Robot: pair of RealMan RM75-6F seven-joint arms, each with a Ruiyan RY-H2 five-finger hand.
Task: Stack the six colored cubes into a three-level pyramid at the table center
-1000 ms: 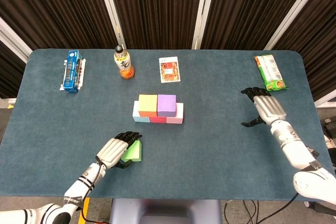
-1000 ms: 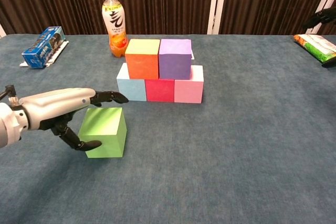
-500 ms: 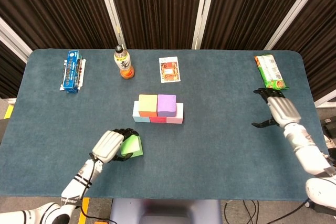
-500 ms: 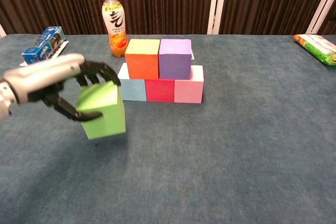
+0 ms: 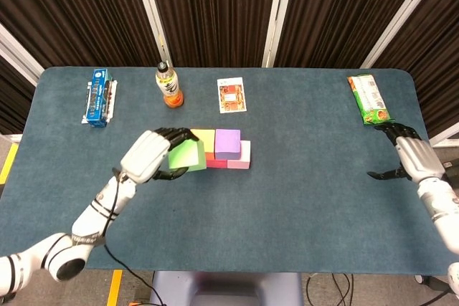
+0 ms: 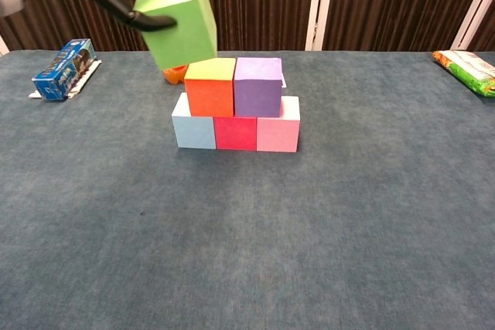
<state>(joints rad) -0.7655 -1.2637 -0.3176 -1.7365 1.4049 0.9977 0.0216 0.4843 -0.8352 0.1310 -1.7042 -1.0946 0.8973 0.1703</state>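
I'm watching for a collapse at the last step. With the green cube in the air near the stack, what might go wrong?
1. The left hand holds the green cube tilted; set down that way, it may land on an edge and tip off.
2. It hangs left of the seam between the orange cube and purple cube; lowered off-centre, it may topple.
3. A sideways bump may shift the unsecured second row.
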